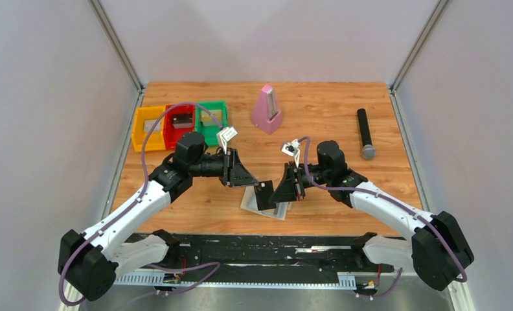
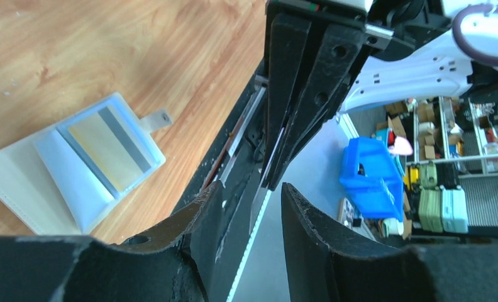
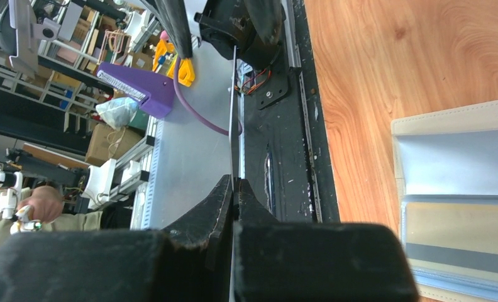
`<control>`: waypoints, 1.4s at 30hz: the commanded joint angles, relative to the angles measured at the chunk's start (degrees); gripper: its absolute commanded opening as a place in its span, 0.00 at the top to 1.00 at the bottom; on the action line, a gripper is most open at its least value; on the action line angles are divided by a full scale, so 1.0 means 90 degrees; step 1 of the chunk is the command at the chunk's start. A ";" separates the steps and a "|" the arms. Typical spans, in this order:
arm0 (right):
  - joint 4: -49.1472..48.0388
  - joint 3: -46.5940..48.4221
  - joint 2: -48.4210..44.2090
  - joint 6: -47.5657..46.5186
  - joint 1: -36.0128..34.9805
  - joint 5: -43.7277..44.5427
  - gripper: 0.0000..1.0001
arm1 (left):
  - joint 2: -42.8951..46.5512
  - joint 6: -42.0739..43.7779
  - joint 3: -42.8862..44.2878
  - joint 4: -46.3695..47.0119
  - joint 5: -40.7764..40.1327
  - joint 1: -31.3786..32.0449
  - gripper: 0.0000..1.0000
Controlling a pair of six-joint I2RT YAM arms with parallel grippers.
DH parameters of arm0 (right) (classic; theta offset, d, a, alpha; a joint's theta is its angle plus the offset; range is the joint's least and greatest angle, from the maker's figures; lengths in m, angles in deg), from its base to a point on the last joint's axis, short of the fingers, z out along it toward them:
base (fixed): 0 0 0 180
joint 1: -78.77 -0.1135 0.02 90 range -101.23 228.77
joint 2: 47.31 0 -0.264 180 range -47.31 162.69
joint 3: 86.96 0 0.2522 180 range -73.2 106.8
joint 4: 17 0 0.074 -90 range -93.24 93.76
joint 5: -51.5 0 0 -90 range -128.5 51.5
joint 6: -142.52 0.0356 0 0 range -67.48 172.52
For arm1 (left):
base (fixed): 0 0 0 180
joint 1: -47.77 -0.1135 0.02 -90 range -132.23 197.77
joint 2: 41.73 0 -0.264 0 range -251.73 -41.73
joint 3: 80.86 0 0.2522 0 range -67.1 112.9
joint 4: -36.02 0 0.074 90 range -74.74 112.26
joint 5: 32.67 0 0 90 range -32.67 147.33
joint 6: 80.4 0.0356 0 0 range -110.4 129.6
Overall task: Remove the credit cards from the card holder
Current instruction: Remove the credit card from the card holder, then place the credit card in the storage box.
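Observation:
The cream card holder (image 1: pixel 280 210) lies open on the wooden table between the arms. It also shows in the left wrist view (image 2: pixel 20 182) and the right wrist view (image 3: pixel 451 123). The yellow-gold card (image 2: pixel 105 146) sits in its pale blue pocket, also seen in the right wrist view (image 3: pixel 460 228). My right gripper (image 1: pixel 278 191) is shut on the dark grey-black card (image 1: pixel 264 195) and holds it above the holder, edge-on in its own view (image 3: pixel 234 113). My left gripper (image 1: pixel 252 183) is open, its fingers (image 2: pixel 202 214) on either side of the card's free end (image 2: pixel 260 200).
Yellow (image 1: pixel 144 129), red (image 1: pixel 179 123) and green (image 1: pixel 212 116) bins stand at the back left, with a dark item in the red one. A pink metronome (image 1: pixel 267 110) stands at the back middle. A black microphone (image 1: pixel 365 133) lies at the right.

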State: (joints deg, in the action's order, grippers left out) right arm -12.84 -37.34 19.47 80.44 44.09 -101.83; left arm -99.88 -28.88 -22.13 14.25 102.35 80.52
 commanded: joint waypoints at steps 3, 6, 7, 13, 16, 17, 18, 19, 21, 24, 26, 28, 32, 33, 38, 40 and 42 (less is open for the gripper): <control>-0.0085 0.0271 0.0094 -0.0241 0.0014 -0.0341 1.00 | -0.0220 0.0515 0.0304 -0.0206 0.0734 -0.0014 0.55; -0.0102 0.0311 0.0145 -0.0223 0.0018 -0.0317 1.00 | -0.0286 0.0593 0.0311 -0.0261 0.0853 -0.0014 0.62; -0.0118 0.0320 0.0169 -0.0208 0.0015 -0.0322 1.00 | -0.0296 0.0613 0.0315 -0.0313 0.0860 -0.0010 0.69; -0.0094 0.0323 0.0196 -0.0183 0.0015 -0.0171 0.90 | -0.0268 0.0645 0.0305 -0.0405 0.0620 -0.0013 1.00; 0.0075 0.0332 -0.0010 -0.0130 0.0024 0.0431 0.80 | -0.0214 0.0592 0.0340 -0.0406 0.0307 -0.0013 1.00; 0.0126 0.0312 -0.0171 -0.0077 0.0025 0.0743 0.74 | -0.0210 0.0583 0.0371 -0.0408 0.0245 -0.0030 1.00; 0.0143 0.0276 -0.0368 -0.0033 0.0030 0.1021 0.65 | -0.0209 0.0572 0.0382 -0.0408 0.0155 -0.0047 1.00; 0.0192 0.0245 -0.0583 0.0010 0.0034 0.1373 0.57 | -0.0204 0.0553 0.0403 -0.0392 0.0116 -0.0095 1.00; 0.0301 0.0193 -0.1042 0.0049 0.0032 0.1954 0.46 | -0.0180 0.0442 0.0412 -0.0316 -0.0033 -0.0224 1.00; 0.0474 0.0134 -0.1714 0.0076 0.0030 0.2582 0.32 | -0.0101 0.0293 0.0455 -0.0298 -0.0334 -0.0545 1.00; 0.0582 0.0106 -0.1978 0.0103 0.0035 0.2868 0.25 | 0.0009 0.0173 0.0502 -0.0362 -0.0667 -0.0899 1.00; 0.0631 0.0033 -0.2139 0.0150 0.0035 0.3080 0.14 | 0.0149 -0.0044 0.0482 -0.0252 -0.0984 -0.1353 1.00; 0.0647 -0.0195 -0.2315 0.0276 0.0035 0.3340 0.00 | 0.0154 -0.0464 0.0473 -0.0035 -0.1391 -0.2476 1.00; 0.0639 -0.0246 -0.2341 0.0313 0.0039 0.3398 0.00 | 0.0058 -0.0562 0.0482 0.0022 -0.1457 -0.2838 1.00; 0.0608 -0.0380 -0.2406 0.0412 0.0036 0.3524 0.00 | -0.0557 -0.0697 0.0664 0.0488 -0.2004 -0.4069 1.00; 0.0608 -0.0390 -0.2408 0.0437 0.0035 0.3568 0.00 | -0.0819 -0.0719 0.0724 0.0680 -0.2439 -0.4402 1.00; 0.0591 -0.0390 -0.2401 0.0436 0.0035 0.3580 0.00 | -0.1110 -0.0914 0.0676 0.1097 -0.2787 -0.4744 1.00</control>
State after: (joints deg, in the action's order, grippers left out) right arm -5.94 -40.79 -1.14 83.13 44.24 -71.43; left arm -106.27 -34.30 -17.76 16.33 84.75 42.73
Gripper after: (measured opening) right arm 0.998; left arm 0.007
